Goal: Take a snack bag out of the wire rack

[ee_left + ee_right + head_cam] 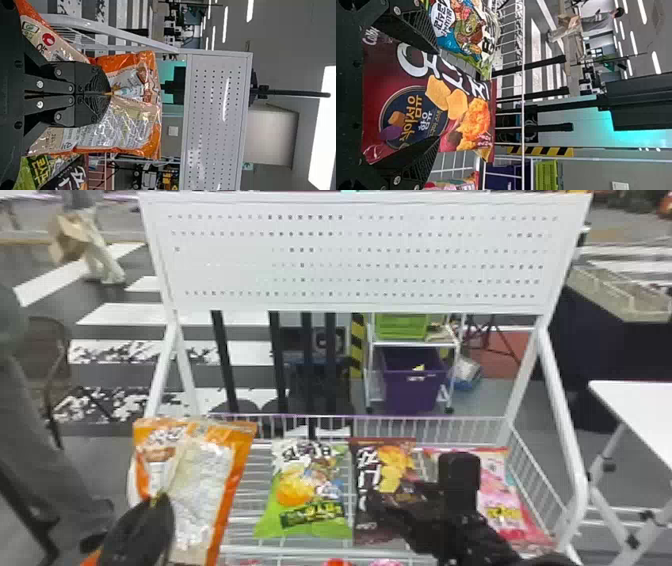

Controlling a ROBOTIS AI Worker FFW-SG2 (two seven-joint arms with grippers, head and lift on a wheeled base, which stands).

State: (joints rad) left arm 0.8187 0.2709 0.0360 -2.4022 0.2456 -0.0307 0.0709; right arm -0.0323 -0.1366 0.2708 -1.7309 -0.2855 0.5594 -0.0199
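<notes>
Wire rack (280, 550), shiny snack bag (205, 485) (orange-edged, crinkled)

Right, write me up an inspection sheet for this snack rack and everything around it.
Surface: white wire rack, bars visible between bags.
Job's things: orange bag at the rack's left side, gripped; green bag, dark red bag and pink bag lie in the rack, left to right.
Clutter: red item by the front rim, too little visible to identify.
Left end effector: shut on the orange bag.
Right end effector: open, fingers spread over the dark red bag.
Cables: nothing seen at the rack.
Surroundings: perforated board behind; white table to the right.
</notes>
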